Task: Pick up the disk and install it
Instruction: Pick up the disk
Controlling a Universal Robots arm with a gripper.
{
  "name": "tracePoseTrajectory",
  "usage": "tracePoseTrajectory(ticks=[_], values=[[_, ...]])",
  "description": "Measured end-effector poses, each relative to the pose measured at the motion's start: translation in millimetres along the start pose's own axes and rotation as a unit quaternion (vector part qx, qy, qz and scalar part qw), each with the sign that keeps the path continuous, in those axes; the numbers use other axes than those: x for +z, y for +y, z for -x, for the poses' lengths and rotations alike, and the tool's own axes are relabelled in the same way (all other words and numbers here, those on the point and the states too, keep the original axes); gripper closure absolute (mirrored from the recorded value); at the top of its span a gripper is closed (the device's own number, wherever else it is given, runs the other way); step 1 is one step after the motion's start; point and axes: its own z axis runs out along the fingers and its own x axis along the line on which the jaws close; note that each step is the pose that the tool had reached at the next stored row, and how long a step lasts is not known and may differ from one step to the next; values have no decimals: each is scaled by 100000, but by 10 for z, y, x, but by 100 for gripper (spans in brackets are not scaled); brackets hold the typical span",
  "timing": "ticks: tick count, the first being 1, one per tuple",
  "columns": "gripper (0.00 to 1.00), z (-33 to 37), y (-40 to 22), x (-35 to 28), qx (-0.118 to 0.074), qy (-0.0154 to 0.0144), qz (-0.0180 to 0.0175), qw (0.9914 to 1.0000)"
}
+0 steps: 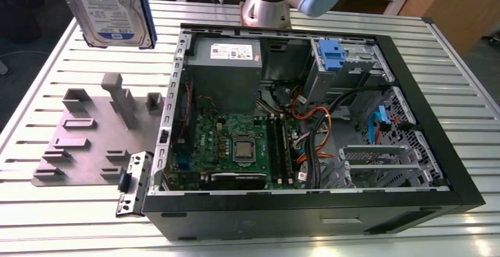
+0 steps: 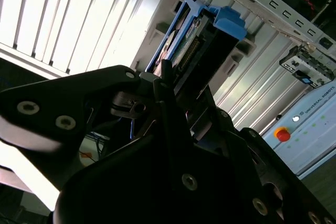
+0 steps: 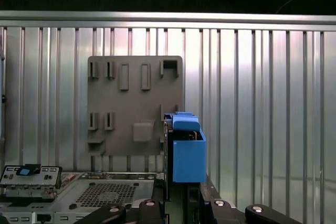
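**Above the bench (image 1: 437, 58), at the exterior view's left: disk held aloft**

Item: disk (image 1: 109, 8), upright, label face toward the exterior camera, blue carrier rail around it. It hangs well clear of the grey fixture plate (image 1: 93, 134) below.

Holder: jaws closed on the disk, one on each flat face.

Reason for hold, as a judgement: gripping the faces leaves the carrier rails free to slide into a bay of the open computer case (image 1: 312, 122), which lies on its side near the plate.

Views compared:
- The exterior view supplies the label and the gap between the disk and the case.
- The first wrist view supplies the edge-on grip, with the plate's slots beyond.
- The second wrist view supplies what looks like the connector end, plus a control box (image 2: 302, 140) with a red button.
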Motion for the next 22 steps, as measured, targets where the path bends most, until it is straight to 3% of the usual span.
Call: tracePoseTrajectory(ticks=[10, 22], values=[[65, 2, -241, 2, 3, 1, 17, 100000], [65, 4, -573, 7, -2, 0, 47, 100000]])
